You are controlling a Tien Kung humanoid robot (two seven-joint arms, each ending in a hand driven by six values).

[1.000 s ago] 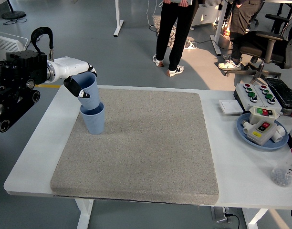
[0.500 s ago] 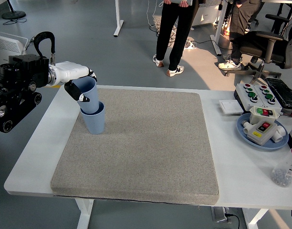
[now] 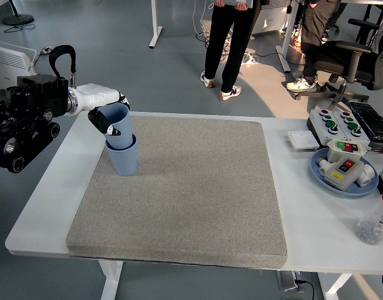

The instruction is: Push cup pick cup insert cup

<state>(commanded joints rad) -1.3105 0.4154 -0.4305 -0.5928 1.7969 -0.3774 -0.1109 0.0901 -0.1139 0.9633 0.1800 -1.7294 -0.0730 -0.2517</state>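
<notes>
The robot's left hand (image 3: 107, 119), fingers wrapped around the upper cup (image 3: 118, 125), holds it slightly tilted, base already inside the lower cup (image 3: 123, 160) directly beneath.

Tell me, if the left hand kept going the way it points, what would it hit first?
The left hand points right and down, holding a cup partly inside the lower cup. That lower cup probably comes first, then the mat.

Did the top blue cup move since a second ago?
Yes. The upper blue cup, held by the left hand, straightened and sank deeper into the lower cup, which stayed put.
</notes>
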